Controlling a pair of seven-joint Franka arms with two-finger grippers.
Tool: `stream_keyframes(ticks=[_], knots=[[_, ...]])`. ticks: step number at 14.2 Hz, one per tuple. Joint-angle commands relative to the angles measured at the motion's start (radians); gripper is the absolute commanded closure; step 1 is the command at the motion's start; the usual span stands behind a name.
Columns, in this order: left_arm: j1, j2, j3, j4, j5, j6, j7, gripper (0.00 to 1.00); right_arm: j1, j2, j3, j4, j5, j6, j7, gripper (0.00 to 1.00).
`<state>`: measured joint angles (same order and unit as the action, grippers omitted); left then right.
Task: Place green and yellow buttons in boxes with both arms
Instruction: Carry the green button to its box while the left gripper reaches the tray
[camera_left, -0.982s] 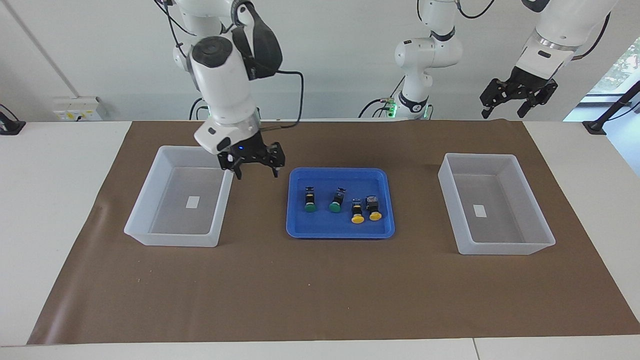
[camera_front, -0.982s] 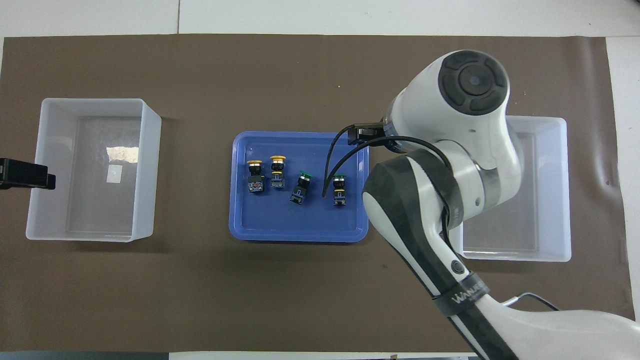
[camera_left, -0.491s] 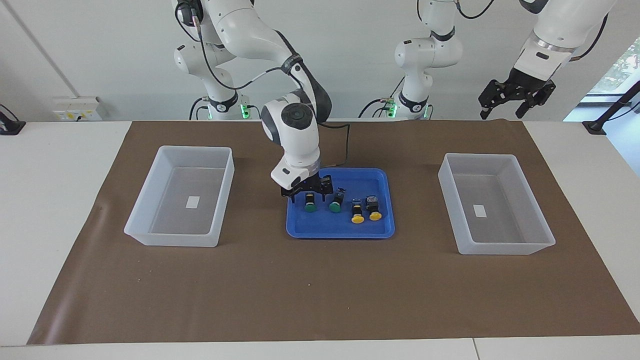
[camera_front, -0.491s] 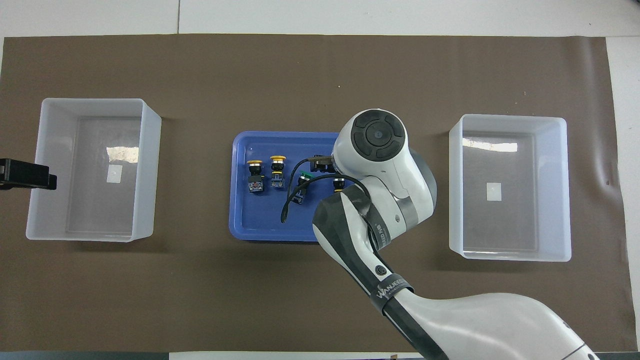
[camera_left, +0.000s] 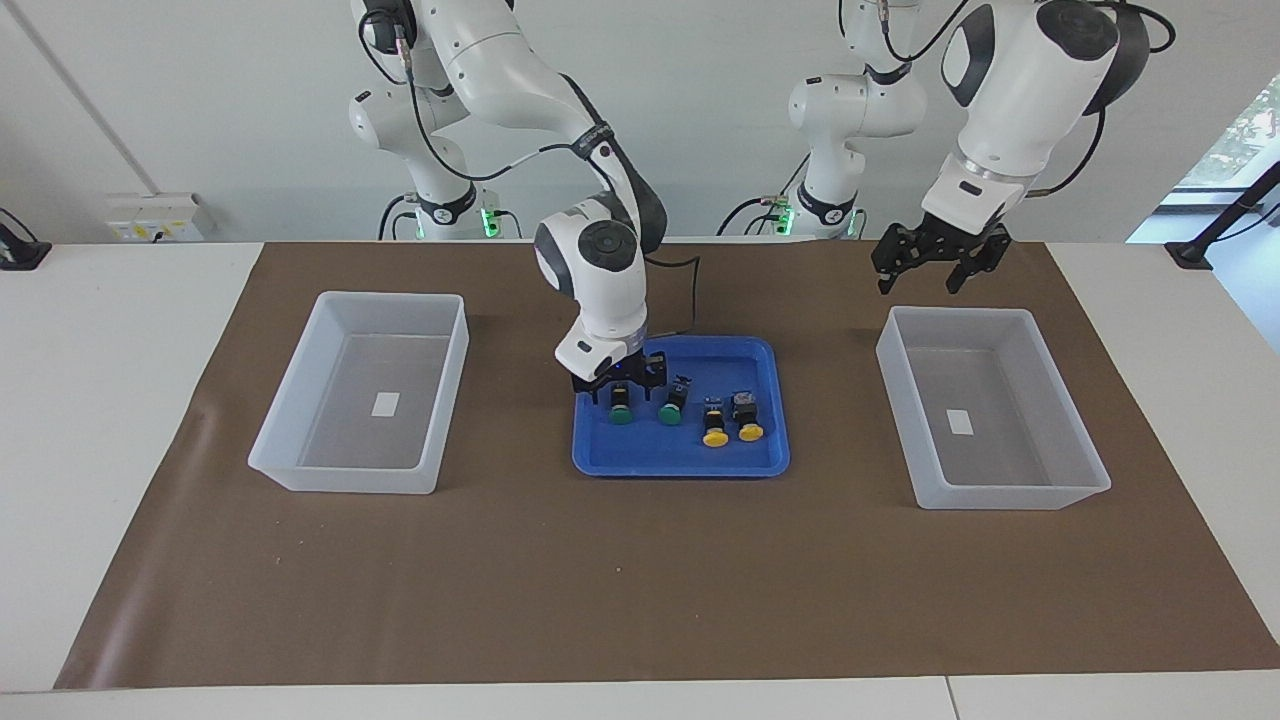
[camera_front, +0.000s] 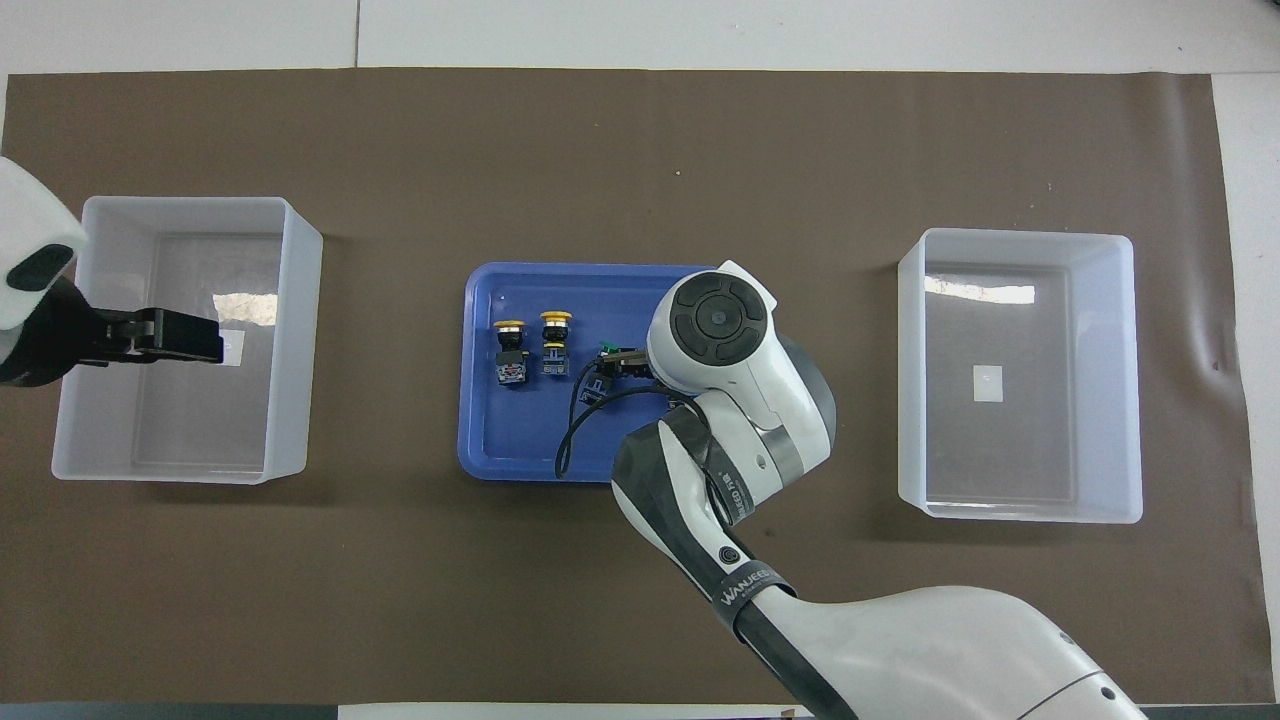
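Observation:
Two green buttons (camera_left: 621, 405) (camera_left: 672, 403) and two yellow buttons (camera_left: 714, 426) (camera_left: 749, 420) lie in the blue tray (camera_left: 680, 465). My right gripper (camera_left: 620, 386) is down in the tray, open, with its fingers on either side of the green button nearest the right arm's end. In the overhead view my right wrist hides that button; the other green button (camera_front: 603, 362) and the yellow ones (camera_front: 510, 352) (camera_front: 555, 345) show. My left gripper (camera_left: 935, 268) is open and empty in the air over the left-end box (camera_left: 900, 330). The other box (camera_left: 300, 470) is empty.
The tray sits mid-table between the two translucent boxes, all on a brown mat (camera_left: 640, 580). Each box has a small white label (camera_left: 960, 422) inside. The right arm's forearm (camera_front: 900, 640) crosses the mat's near-robot part in the overhead view.
My right gripper swung from beside its box to the tray and came down around a green button. My left arm swung down and inward from high up to over its box.

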<state>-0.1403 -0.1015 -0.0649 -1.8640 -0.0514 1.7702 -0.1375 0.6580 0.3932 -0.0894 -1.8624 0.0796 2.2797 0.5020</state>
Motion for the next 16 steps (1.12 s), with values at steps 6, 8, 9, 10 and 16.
stream_keyframes(ticks=[6,8,9,10,16], knots=[[-0.015,-0.014,0.011,-0.032,-0.024,0.063,-0.004,0.0,0.005,-0.037,-0.004,-0.064,-0.001,0.037,0.006,0.68],[-0.042,-0.015,0.011,-0.049,-0.024,0.093,-0.013,0.0,0.003,-0.034,-0.004,-0.028,0.0,0.005,0.007,0.79],[-0.044,-0.009,0.011,-0.05,-0.024,0.104,-0.013,0.0,0.005,-0.033,-0.004,0.017,0.002,-0.047,0.007,0.82],[-0.053,-0.003,0.011,-0.05,-0.024,0.11,-0.013,0.0,0.0,-0.034,-0.004,0.066,0.002,-0.116,0.007,0.82],[-0.177,0.162,0.011,-0.044,-0.024,0.291,-0.12,0.08,-0.289,-0.198,-0.018,0.138,-0.001,-0.403,-0.254,0.83]])
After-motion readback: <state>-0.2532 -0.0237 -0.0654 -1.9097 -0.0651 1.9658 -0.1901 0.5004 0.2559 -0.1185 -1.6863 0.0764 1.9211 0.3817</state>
